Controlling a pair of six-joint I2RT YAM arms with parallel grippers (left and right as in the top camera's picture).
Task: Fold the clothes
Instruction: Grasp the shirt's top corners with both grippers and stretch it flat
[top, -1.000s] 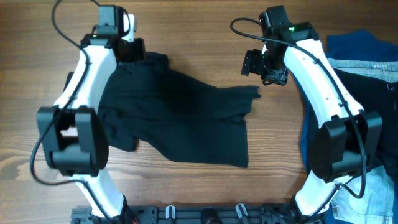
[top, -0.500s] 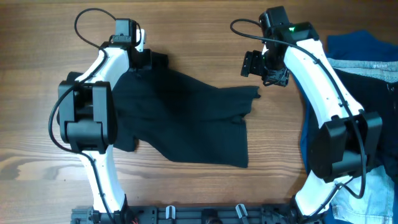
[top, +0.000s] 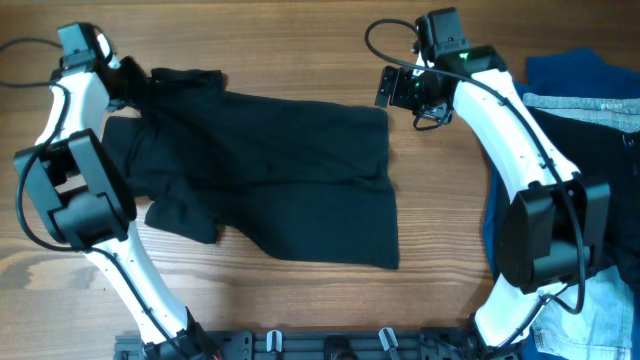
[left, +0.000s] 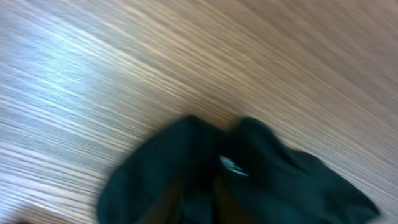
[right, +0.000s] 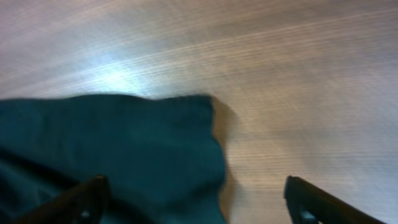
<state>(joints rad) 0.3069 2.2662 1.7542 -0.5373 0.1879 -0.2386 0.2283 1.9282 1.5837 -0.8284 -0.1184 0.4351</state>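
The left gripper (top: 128, 84) is found at the 10 o'clock corner of the black shirt (top: 270, 170). In the left wrist view black cloth is bunched right where the jaws sit, and though the fingers are blurred, they are clamped on it. A small white label (left: 232, 164) is noted on that bunch; nothing on it can be read.

The shirt is spread on the wooden table (top: 300, 50) between the arms, creased and not yet folded, its long axis running 9 to 3 o'clock. No logo or lettering is seen from above.

The right gripper (top: 398, 88) is recorded just off the shirt's 1 o'clock corner, fingers spread wide with nothing between them. That corner lies toward 8 o'clock from it, and this arm is judged the nearer for the right-hand edge.

At 3 o'clock a blue garment (top: 570, 75) and a grey-banded garment (top: 585, 103) lie apart from the shirt.
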